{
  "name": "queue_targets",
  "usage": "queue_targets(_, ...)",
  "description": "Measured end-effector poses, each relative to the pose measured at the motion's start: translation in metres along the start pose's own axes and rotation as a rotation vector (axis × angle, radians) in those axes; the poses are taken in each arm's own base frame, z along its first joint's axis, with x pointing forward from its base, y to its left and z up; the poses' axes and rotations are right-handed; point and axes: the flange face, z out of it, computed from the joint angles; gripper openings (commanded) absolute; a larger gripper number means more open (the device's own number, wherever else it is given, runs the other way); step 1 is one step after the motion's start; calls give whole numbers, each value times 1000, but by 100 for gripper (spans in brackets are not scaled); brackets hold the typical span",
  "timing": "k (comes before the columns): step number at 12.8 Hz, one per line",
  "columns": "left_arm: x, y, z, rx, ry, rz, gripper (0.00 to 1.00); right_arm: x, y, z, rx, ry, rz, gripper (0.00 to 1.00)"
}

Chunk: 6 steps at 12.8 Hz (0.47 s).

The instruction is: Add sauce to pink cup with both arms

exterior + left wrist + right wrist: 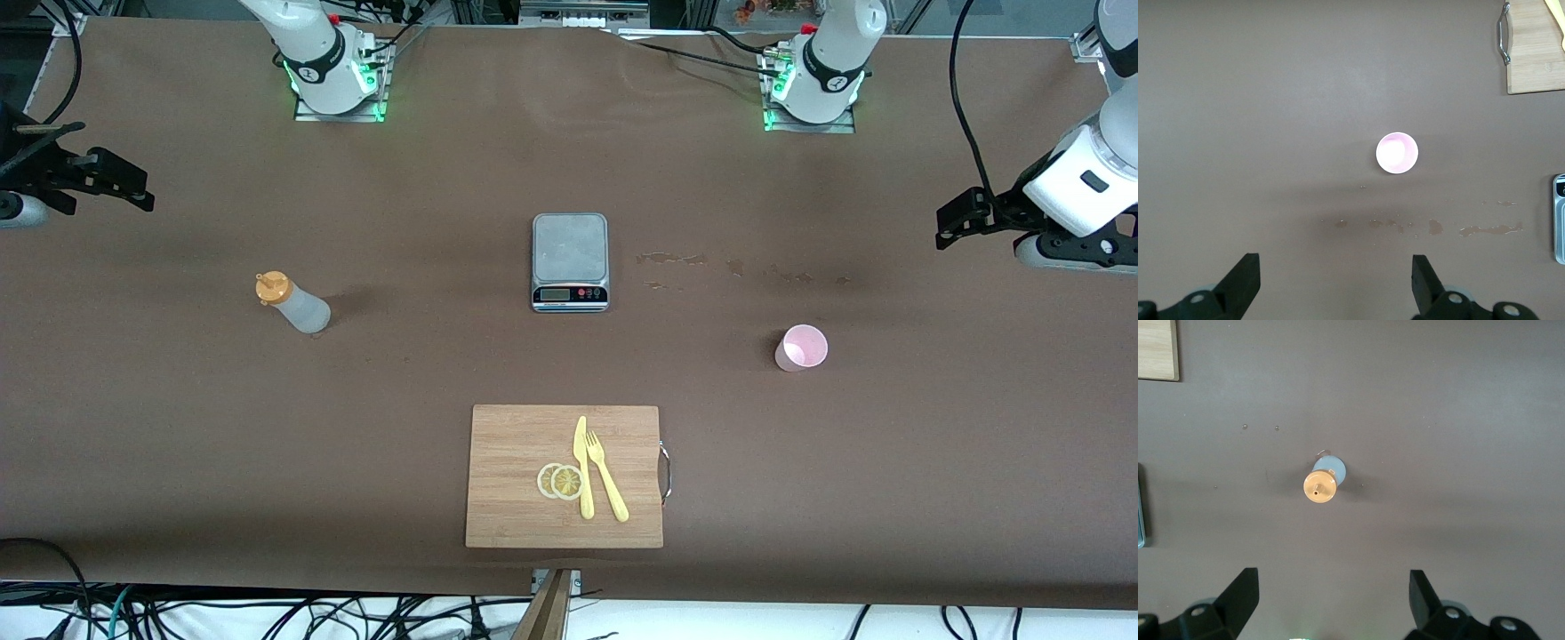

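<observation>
The sauce bottle point(298, 305) stands upright on the brown tabletop point(178, 427) toward the right arm's end, its orange-yellow cap point(1319, 487) on top; the pink cup point(802, 347) stands upright toward the left arm's end, mouth up, well apart from the bottle; between them, and farther from the front camera than either, sits a grey scale point(570, 261) with its display on the edge nearer the camera; nearer the camera than the scale lies a wooden cutting board point(516, 444) with a metal handle point(665, 472) on its edge toward the left arm's end; on the board rest two lemon slices point(560, 481), overlapping, just beside a yellow knife point(583, 467) and a yellow fork point(605, 476); some pale stains point(673, 260) mark the tabletop beside the scale, toward the left arm's end.

The right gripper point(111, 182) hangs in the air at the right arm's end of the tabletop, jaws spread wide and holding nothing; its wrist view looks straight down on the bottle; the left gripper point(956, 218) hangs over the left arm's end, jaws likewise wide apart and empty; its wrist view looks down on the cup; neither gripper touches anything.
</observation>
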Motion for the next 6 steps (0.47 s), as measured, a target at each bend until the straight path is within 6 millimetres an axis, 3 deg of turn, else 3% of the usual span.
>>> queue_targets(6,0,0,-6,0,8,0,100,0,1,0,0,0,2,100)
